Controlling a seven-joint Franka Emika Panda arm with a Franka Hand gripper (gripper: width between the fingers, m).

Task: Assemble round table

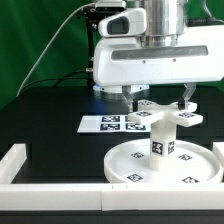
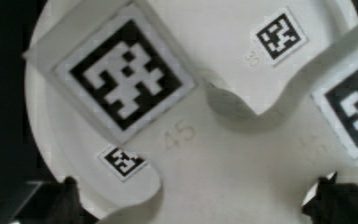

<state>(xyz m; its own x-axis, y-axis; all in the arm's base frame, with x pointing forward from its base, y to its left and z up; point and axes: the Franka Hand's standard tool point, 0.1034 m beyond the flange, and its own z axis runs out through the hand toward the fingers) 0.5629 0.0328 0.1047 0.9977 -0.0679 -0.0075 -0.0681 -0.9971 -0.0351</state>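
The large round disc (image 1: 128, 166) lies flat on the black table toward the exterior view's right. The short thick post (image 1: 157, 141) stands upright on its middle. The X-shaped cross base (image 1: 166, 116) sits on top of the post. My gripper (image 1: 160, 103) is down over the cross base, one finger on each side of it. In the wrist view the cross base (image 2: 131, 75) fills the frame with large tags, and the disc (image 2: 229, 28) shows beneath. My gripper (image 2: 197, 205) looks open, with a gap between one fingertip (image 2: 51, 200) and the base's edge.
The marker board (image 1: 100, 123) lies on the table just behind the disc. White border rails run along the exterior view's left (image 1: 18, 163) and front (image 1: 60, 192). A green backdrop stands behind the arm.
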